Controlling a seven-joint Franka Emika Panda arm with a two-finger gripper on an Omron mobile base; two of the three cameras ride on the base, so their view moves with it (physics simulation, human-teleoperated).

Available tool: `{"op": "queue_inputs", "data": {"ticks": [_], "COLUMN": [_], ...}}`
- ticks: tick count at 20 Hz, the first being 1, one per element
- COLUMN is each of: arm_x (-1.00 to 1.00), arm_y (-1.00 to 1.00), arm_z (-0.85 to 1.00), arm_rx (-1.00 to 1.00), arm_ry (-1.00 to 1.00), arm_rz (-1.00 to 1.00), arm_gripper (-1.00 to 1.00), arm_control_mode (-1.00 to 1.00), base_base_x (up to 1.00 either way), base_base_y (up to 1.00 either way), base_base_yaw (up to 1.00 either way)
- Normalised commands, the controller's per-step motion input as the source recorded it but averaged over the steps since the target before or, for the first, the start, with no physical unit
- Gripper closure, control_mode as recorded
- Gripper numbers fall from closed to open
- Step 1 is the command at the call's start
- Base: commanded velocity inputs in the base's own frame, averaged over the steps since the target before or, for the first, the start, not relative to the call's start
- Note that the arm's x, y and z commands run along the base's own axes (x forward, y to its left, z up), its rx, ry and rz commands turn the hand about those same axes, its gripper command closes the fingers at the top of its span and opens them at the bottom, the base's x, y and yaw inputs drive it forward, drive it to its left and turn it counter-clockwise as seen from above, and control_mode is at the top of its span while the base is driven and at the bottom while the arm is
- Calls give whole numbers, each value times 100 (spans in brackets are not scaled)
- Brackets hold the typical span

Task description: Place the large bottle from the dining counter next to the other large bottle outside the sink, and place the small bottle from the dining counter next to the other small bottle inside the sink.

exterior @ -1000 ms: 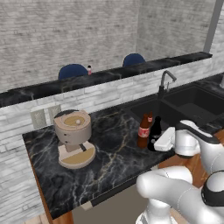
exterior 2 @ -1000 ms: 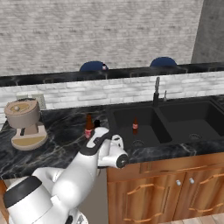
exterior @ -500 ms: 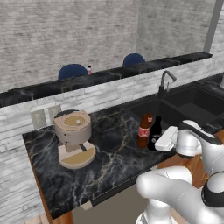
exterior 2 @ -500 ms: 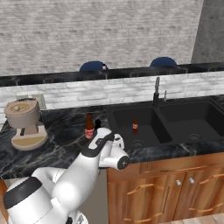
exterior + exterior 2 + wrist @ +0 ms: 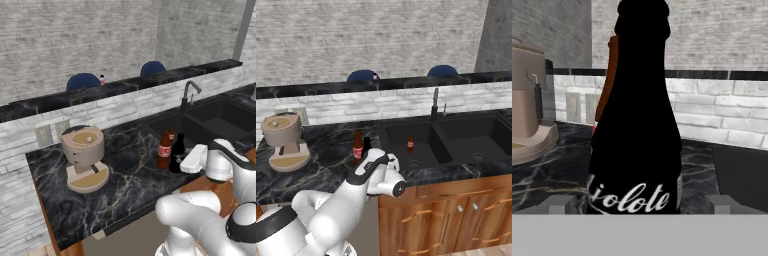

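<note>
black bottle [image 5: 177, 153] stands upright, neck up, beside amber bottle [image 5: 164, 150].

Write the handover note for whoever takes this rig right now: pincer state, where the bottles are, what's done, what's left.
Pincer: open, its tips either side of the tall black glass bottle, not gripping.
Black bottle: upright on the kitchen counter beside the tall amber-brown bottle with red label, just outside the dark recessed sink. That half looks done.
Tiny pale-pink bottle with dark cap: on the black marble dining counter, untouched.
Other small bottle: upright in the left basin.
Left: back the pincer off, fetch the pink bottle, set it beside the small one in the sink.
</note>
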Motion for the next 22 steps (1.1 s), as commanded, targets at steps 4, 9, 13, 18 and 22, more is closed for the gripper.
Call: {"op": "queue_inputs", "data": {"ticks": [4, 9, 13, 18, 22], "arm_x": [-18, -14, -20, -19, -24], "arm_y": [0, -1, 0, 4, 21], "arm_z": [8, 19, 36, 50, 58], "arm_rx": [2, 2, 2, 0, 0], "arm_ry": [-2, -2, 0, 2, 3], "arm_rz": [0, 0, -4, -9, -14], "arm_gripper": [-100, -100, -100, -100, -100], "arm_control_mode": [-100, -100, -100, -100, -100], "base_base_x": [0, 0, 0, 0, 0], "base_base_y": [0, 0, 0, 0, 0], "base_base_yaw": [0, 0, 0, 0, 0]}}
